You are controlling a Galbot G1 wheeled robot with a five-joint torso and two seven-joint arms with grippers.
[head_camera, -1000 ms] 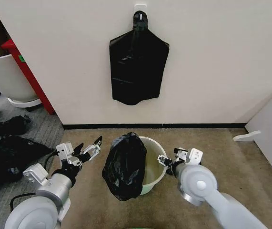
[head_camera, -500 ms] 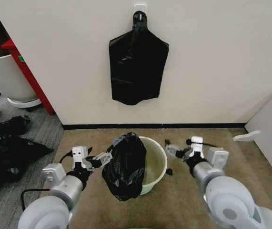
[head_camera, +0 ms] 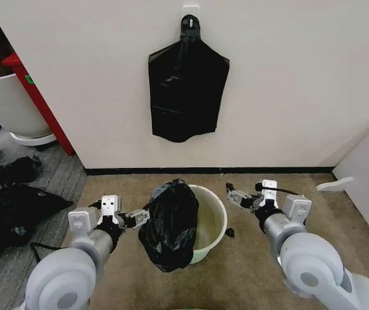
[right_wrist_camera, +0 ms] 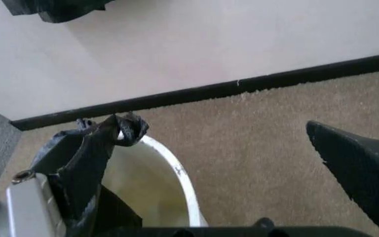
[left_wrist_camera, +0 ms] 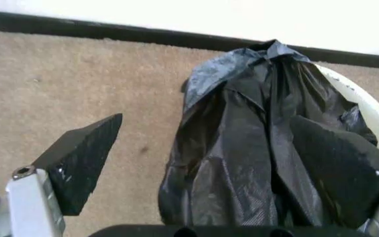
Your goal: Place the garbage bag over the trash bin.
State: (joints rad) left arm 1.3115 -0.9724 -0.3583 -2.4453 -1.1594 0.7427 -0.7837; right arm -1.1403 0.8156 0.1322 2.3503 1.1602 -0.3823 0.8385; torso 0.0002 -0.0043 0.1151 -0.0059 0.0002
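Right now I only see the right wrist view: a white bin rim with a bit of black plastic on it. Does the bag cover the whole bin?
Observer: No. The bag hangs bunched over the left side of the bin; the right half of the opening is bare.
Operator: Where's the other arm?
Observer: The left gripper is open, close beside the bag's left side.
Operator: And mine?
Observer: The right gripper is open, to the right of the bin and apart from its rim.
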